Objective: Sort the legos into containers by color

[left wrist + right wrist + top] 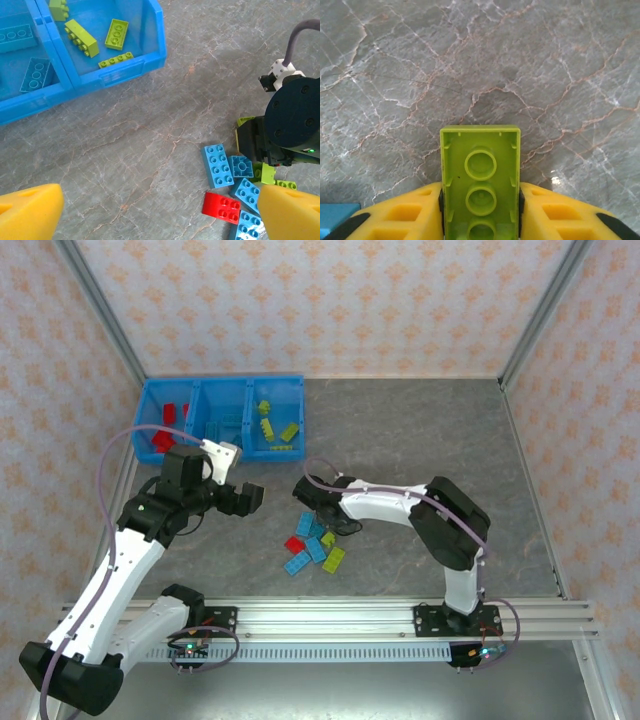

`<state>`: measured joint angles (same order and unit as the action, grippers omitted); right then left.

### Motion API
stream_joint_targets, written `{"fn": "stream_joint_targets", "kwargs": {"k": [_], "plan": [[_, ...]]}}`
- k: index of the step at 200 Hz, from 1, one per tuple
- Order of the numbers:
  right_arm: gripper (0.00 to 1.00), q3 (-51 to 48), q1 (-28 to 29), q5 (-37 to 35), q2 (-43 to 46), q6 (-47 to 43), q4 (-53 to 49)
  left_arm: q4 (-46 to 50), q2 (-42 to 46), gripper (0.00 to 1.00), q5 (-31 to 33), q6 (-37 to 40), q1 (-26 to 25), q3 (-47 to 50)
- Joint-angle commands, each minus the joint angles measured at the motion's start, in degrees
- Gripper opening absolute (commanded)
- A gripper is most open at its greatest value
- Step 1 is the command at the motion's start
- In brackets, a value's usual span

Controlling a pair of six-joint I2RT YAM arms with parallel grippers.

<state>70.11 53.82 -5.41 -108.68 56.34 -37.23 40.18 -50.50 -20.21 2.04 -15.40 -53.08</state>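
The containers point(222, 390) are three joined blue bins at the back left, holding red legos point(163, 437), light blue legos point(218, 429) and lime legos point(276, 426). A loose pile of legos point(312, 548) lies mid-table. My right gripper point(480, 215) is shut on a lime green lego point(480, 170), whose hollow underside faces the camera just above the table; it stands at the pile's far edge point(320, 518). My left gripper point(160, 212) is open and holds nothing. It hovers between bins and pile, left of a blue lego point(217, 165) and a red lego point(222, 206).
Patterned walls enclose the grey marbled table point(420, 450). The right arm's black wrist point(292, 125) stands over the pile, close to my left gripper's right finger point(292, 210). The near wall of the containers point(125, 70) is at the upper left.
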Motion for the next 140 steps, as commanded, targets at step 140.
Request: {"fn": "stream_joint_targets", "kwargs": {"k": [140], "plan": [[0.27, 30.9, -4.1, -10.7, -9.8, -56.3, 28.1, 2.5, 2.1, 1.0, 10.2, 2.4, -0.2, 0.8]]}}
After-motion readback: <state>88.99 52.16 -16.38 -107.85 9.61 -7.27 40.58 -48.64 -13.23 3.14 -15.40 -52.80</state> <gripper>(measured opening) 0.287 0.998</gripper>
